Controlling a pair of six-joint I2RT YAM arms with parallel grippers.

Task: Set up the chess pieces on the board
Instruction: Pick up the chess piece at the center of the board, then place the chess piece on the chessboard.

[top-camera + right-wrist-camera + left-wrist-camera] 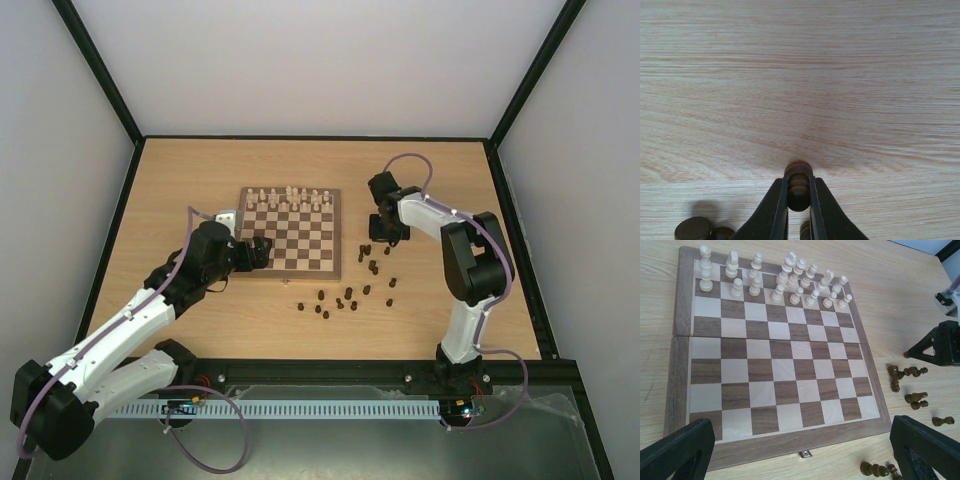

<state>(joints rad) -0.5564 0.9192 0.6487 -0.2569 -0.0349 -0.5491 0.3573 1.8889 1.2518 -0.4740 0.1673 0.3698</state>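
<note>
My right gripper [799, 194] is shut on a dark brown chess piece [799, 174], a small pawn pinched between both fingers just off the tabletop. From above, that gripper [386, 236] sits right of the board [300, 252]. Several more dark chess pieces [347, 297] lie scattered on the table right of and in front of the board; some show in the left wrist view [910, 373]. My left gripper [258, 250] hangs open over the board's near edge [790, 440], nothing between its fingers [677, 450].
Cream-white chessmen [782, 282] stand in two rows along the board's far side [290, 197]. Two loose dark pieces [692, 229] lie close beside my right fingers. Black frame rails and grey walls enclose the tabletop [200, 170].
</note>
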